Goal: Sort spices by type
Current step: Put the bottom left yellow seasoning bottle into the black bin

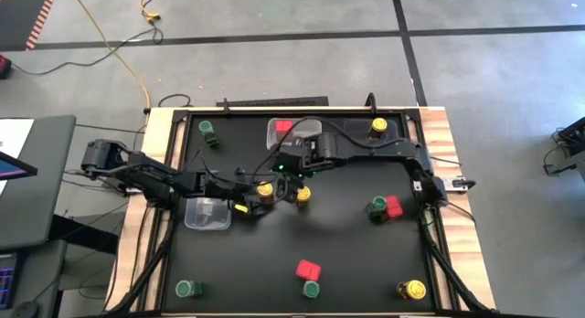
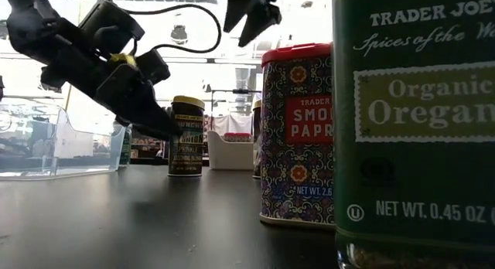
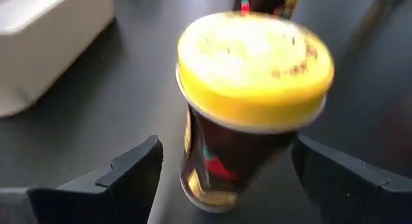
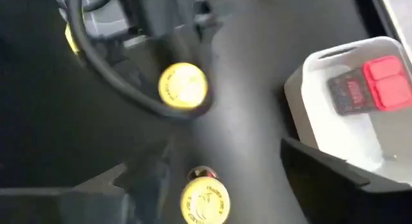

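Spices are scattered over the black surface point(image 1: 256, 263). One yellow jar point(image 3: 254, 89) stands upright near mid-surface, flanked by the widely parted fingers point(image 3: 132, 176) of the left claw point(image 1: 259, 197), which are not seen touching it. A second yellow jar point(image 1: 303, 195) stands just beside. The right claw point(image 1: 294, 178) is held above them, empty, its opening not discernible. A red box point(image 1: 283, 127) lies in the far tray point(image 1: 311, 126).
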You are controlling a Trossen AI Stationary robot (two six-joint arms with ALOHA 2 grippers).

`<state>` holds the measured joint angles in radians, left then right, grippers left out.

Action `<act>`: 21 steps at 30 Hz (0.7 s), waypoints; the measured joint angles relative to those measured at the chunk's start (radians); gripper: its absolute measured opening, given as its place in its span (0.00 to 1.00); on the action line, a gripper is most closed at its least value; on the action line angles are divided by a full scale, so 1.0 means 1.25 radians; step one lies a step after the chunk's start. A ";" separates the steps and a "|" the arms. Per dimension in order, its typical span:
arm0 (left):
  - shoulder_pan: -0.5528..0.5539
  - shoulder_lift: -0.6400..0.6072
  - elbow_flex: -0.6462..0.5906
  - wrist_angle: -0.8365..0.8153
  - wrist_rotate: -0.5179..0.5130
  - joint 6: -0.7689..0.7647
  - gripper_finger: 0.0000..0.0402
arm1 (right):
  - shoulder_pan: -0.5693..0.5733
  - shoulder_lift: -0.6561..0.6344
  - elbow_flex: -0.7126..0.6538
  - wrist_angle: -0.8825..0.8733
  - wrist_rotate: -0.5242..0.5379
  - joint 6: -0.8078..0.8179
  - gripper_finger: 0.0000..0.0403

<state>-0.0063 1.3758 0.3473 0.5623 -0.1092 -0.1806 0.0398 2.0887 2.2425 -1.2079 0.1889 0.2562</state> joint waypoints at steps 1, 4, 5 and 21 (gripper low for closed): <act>0.000 0.000 0.000 0.002 -0.001 0.000 0.82 | 0.003 0.007 0.000 0.012 -0.005 -0.002 0.71; 0.001 0.000 0.000 0.018 -0.001 0.003 0.82 | 0.008 0.032 0.000 0.013 -0.008 -0.014 0.57; 0.001 0.000 0.000 0.022 -0.001 0.004 0.82 | 0.011 0.037 0.000 0.020 -0.008 -0.016 0.52; 0.002 0.000 -0.001 0.020 -0.005 0.001 0.82 | 0.006 0.094 -0.044 0.158 -0.008 -0.035 0.07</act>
<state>-0.0032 1.3758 0.3462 0.5870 -0.1153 -0.1793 0.0479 2.2056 2.1876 -1.0109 0.1784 0.2130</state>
